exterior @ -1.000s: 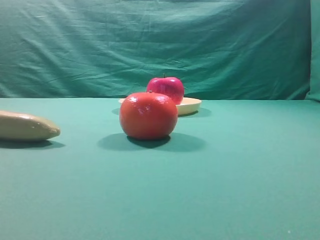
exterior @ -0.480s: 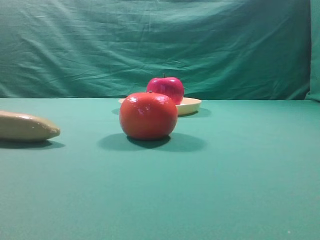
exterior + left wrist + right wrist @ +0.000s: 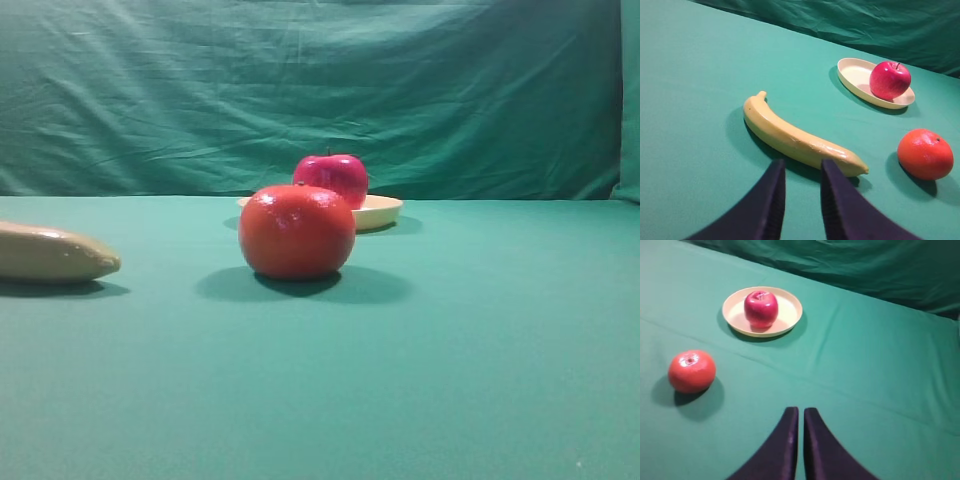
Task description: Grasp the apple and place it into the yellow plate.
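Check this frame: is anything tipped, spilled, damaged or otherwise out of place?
Nothing stands out. The apple sits upright in the yellow plate, stem up. The orange-red fruit and the banana lie apart on the green cloth, intact. Both grippers are clear of everything.

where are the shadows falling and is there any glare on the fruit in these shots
Exterior high view: the orange fruit casts a wide soft shadow on the cloth and shows small specular dots; the picture is slightly soft. Left wrist view: the banana shadows to its left, and the apple has a white highlight. Right wrist view: even light, with a faint sheen on the apple in the yellow plate.
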Motion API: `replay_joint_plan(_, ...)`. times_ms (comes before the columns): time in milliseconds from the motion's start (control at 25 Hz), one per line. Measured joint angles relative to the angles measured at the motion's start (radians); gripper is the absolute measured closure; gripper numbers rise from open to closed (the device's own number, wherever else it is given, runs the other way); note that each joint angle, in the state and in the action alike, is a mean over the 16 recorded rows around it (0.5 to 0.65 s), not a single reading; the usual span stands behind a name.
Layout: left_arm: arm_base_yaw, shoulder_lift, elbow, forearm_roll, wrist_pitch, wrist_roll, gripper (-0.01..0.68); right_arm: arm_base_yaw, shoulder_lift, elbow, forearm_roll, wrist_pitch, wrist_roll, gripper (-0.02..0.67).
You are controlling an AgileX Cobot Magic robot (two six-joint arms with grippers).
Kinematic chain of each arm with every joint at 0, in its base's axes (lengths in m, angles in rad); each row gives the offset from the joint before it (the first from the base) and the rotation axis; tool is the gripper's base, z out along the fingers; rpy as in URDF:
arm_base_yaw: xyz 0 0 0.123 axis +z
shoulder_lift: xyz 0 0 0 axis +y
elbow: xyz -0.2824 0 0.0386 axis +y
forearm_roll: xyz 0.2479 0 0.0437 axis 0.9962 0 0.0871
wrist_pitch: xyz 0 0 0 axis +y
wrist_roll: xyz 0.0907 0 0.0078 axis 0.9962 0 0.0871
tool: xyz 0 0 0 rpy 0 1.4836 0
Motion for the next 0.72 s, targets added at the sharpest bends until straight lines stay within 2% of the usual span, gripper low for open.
replay_joint_plan(360, 0.0, 0.0, 0.0, 0.0, 0.0, 0.0, 0.516, -0.174, -0.202, 0.218, 0.0, -0.129, 0.006, 0.649)
replay_joint_plan(720, 0.0, 0.0, 0.0, 0.0, 0.0, 0.0, 0.516, -0.24, -0.318, 0.436, 0.021, -0.294, 0.006, 0.649)
